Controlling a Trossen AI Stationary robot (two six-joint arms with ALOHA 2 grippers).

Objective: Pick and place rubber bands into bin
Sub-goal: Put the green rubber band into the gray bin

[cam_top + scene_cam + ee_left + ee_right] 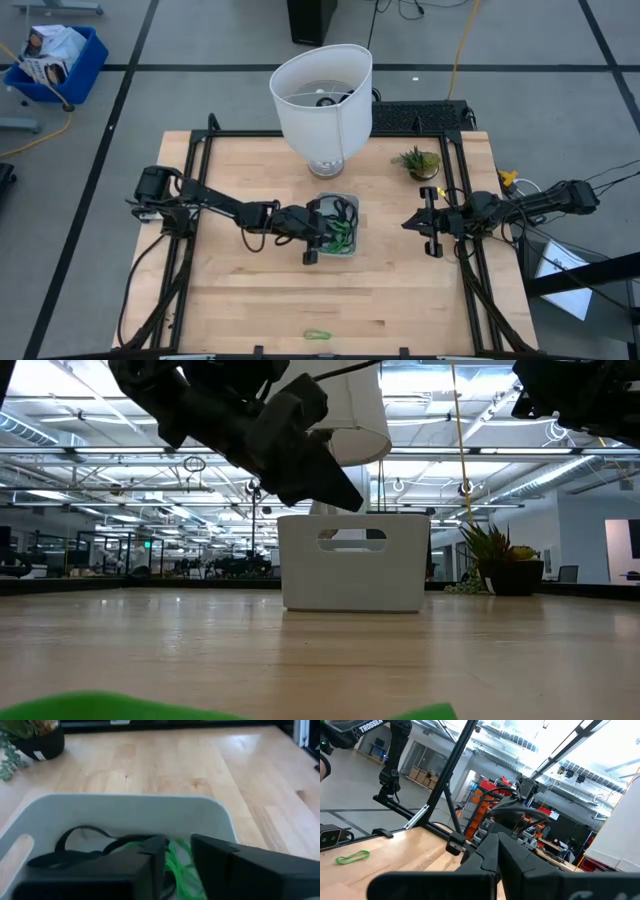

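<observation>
While my left gripper (318,238) hangs over the near edge of the bin (352,203), the one thing still out on the wood is a single light-green rubber band (318,334), lying flat close to the table's front edge. From that claw it lies toward the front of the table, almost in line with the bin and well apart from it, with its long axis running across the table, left to right. The left wrist view shows my left fingers (235,870) parted by a narrow gap with nothing between them; below them black and light-green rubber bands (177,862) lie heaped inside the bin. My right gripper (432,223) waits over the right part of the table, near the small potted plant (419,161); its fingers are shut. I judge my left claw the nearer to the stray band, so the reach falls to it: back toward the front edge, then down, fingers straddling the loop's short width
</observation>
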